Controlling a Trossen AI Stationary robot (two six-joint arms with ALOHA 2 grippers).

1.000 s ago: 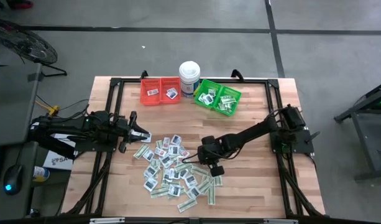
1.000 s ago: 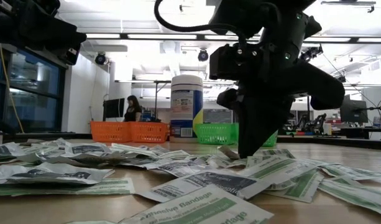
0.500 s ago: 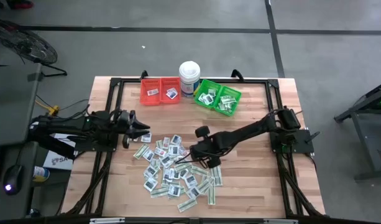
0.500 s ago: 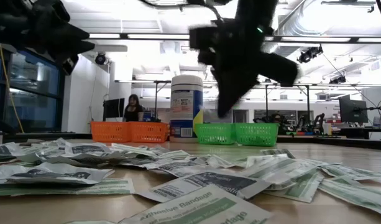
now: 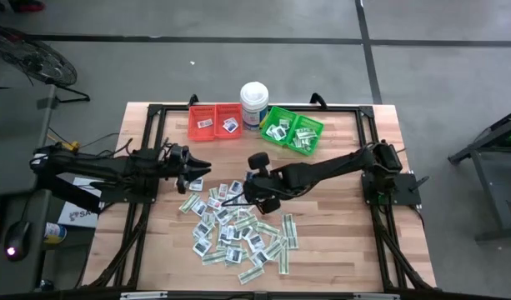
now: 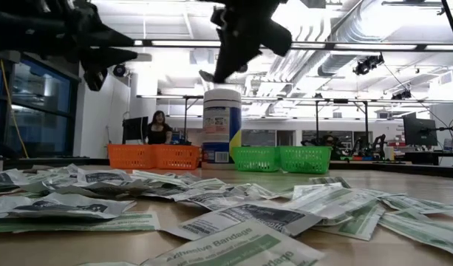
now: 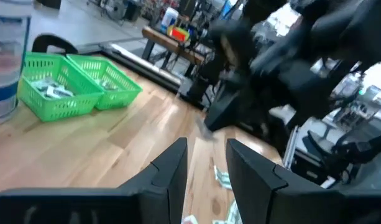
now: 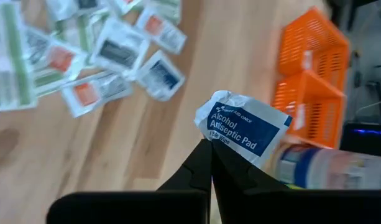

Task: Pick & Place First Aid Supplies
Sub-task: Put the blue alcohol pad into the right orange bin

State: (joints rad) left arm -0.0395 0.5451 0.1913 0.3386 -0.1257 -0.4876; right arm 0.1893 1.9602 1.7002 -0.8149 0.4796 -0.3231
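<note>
My left jaws (image 5: 193,164) hang half spread and hold nothing, having slid up beside the pile (image 5: 238,225). My right jaws (image 8: 210,163) are pinching a wipe packet (image 8: 243,129). A second ago they were down in the pile; now they are lifted, with the orange bins (image 8: 308,74) just ahead. So it's picked, handover to my left jaws comes next.
</note>
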